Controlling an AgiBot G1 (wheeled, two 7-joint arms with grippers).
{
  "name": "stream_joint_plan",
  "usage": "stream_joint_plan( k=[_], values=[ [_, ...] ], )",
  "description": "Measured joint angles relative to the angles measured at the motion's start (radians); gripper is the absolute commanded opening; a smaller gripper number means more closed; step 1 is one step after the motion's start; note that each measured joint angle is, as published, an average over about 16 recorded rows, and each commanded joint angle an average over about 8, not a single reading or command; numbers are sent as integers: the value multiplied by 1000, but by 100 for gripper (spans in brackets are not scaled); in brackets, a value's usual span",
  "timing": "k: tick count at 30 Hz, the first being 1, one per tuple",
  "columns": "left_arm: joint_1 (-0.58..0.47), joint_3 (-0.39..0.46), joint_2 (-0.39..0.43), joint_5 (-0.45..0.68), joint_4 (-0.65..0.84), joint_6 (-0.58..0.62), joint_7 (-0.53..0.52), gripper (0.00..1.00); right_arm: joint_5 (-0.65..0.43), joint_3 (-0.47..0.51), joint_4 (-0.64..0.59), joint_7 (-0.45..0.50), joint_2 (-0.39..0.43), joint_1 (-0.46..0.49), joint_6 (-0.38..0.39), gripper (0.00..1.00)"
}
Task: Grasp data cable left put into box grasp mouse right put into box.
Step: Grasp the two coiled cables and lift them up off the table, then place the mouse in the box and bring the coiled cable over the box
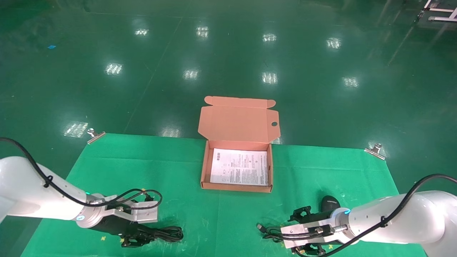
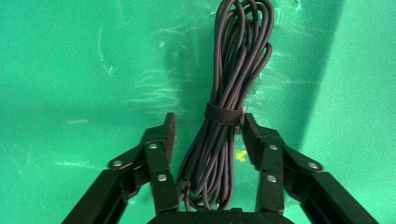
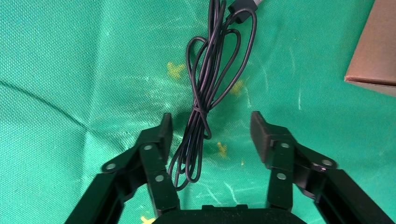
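Observation:
The data cable (image 2: 229, 88), a thick black bundle bound by a strap, lies on the green cloth between the spread fingers of my left gripper (image 2: 207, 126). In the head view that cable (image 1: 167, 233) is at the near left, with the left gripper (image 1: 146, 235) low over it and open. The black mouse (image 1: 330, 203) sits at the near right, partly behind my right wrist. Its thin cord (image 3: 205, 93) runs between the open fingers of my right gripper (image 3: 211, 126), nearer one finger and not pinched. The salmon box (image 1: 204, 167) stands open in the middle.
A white leaflet (image 1: 240, 167) lies flat inside the box, and the flap lid (image 1: 237, 121) stands up at its far side. One box corner (image 3: 373, 51) shows in the right wrist view. Metal clips (image 1: 95, 135) (image 1: 375, 149) pin the cloth's far corners. Small yellow marks dot the cloth.

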Motion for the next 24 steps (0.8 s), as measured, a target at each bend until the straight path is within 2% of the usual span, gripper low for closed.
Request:
stream_joint_plan(
  k=[15, 24],
  values=[
    [-2, 0, -4, 0, -6, 4, 3, 0, 1, 1, 2, 1, 1, 0, -1, 0],
    [-20, 0, -54, 6, -85, 29, 23, 0, 13, 26, 27, 38, 38, 31, -22, 0]
  ],
)
